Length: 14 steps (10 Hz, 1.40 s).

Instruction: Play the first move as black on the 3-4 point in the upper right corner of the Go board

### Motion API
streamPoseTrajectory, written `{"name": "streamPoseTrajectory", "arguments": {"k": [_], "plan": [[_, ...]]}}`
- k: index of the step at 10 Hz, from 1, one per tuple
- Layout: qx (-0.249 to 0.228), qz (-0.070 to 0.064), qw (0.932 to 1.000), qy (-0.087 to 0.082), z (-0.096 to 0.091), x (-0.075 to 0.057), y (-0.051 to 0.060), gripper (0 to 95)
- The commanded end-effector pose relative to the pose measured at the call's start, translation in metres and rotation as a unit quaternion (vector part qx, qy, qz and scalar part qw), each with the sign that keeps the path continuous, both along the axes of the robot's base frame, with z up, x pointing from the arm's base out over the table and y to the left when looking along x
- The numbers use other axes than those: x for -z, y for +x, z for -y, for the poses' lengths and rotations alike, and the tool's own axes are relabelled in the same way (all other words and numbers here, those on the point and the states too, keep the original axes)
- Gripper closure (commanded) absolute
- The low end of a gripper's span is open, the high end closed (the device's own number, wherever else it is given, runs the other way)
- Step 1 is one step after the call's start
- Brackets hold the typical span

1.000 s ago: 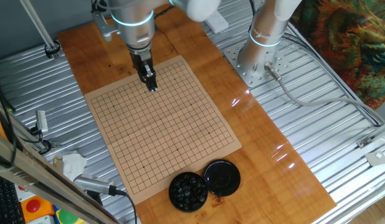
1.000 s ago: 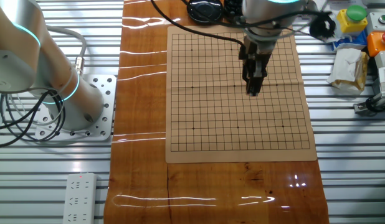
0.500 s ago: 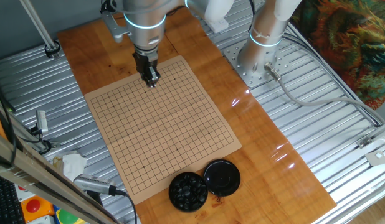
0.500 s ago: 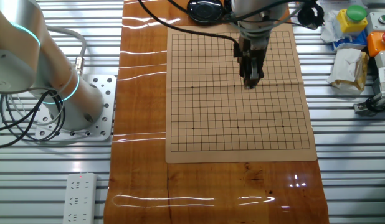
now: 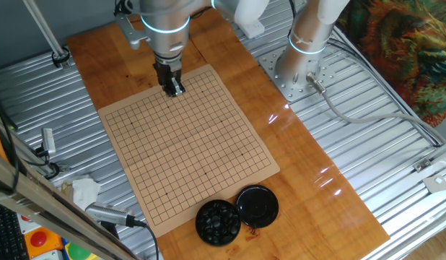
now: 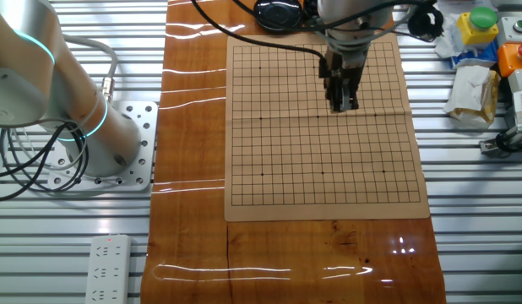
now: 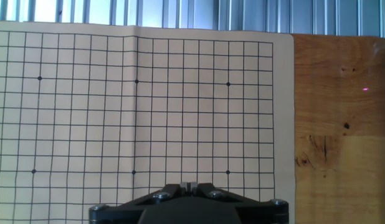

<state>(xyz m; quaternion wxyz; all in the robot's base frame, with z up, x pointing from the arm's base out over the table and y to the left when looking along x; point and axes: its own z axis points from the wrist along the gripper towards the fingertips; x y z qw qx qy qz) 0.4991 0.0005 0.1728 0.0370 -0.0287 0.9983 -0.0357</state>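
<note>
The tan Go board [image 5: 187,141] lies on the wooden table, and no stone lies on its grid. It also shows in the other fixed view [image 6: 324,127] and the hand view [image 7: 136,112]. My gripper [image 5: 176,90] hangs over the board's far part, a few lines in from the far edge, also in the other fixed view [image 6: 342,106]. In the hand view its fingertips [image 7: 189,185] are pressed together at the bottom edge. The gripper holds no stone: nothing shows at the tips. The board's corner star point [image 7: 228,84] lies ahead of the fingers, to the right.
A round black bowl [image 5: 218,222] full of black stones and its flat black lid [image 5: 258,205] stand off the board's near end. The arm's base [image 5: 299,72] is on the right. Clutter and cables lie at the left front. Bare wood [image 7: 342,124] borders the board.
The gripper has stayed over the same part of the board. Its fingers have closed. Nothing on the board has changed.
</note>
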Motion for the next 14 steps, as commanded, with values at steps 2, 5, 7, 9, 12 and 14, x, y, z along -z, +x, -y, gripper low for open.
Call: {"name": "streamPoseTrajectory", "arguments": {"k": [2, 5, 7, 9, 12, 14], "plan": [[0.0, -0.002, 1.0, 0.0, -0.002, -0.001, 0.002, 95.0], [-0.007, -0.001, 1.0, 0.0, -0.014, -0.001, 0.008, 95.0], [-0.008, -0.003, 1.0, 0.001, -0.039, 0.0, 0.023, 95.0], [-0.021, -0.005, 0.9998, 0.002, -0.06, 0.001, 0.04, 95.0], [-0.046, -0.007, 0.9989, 0.005, -0.061, 0.001, 0.041, 95.0], [-0.058, -0.011, 0.9983, 0.004, -0.061, 0.001, 0.041, 95.0]]}}
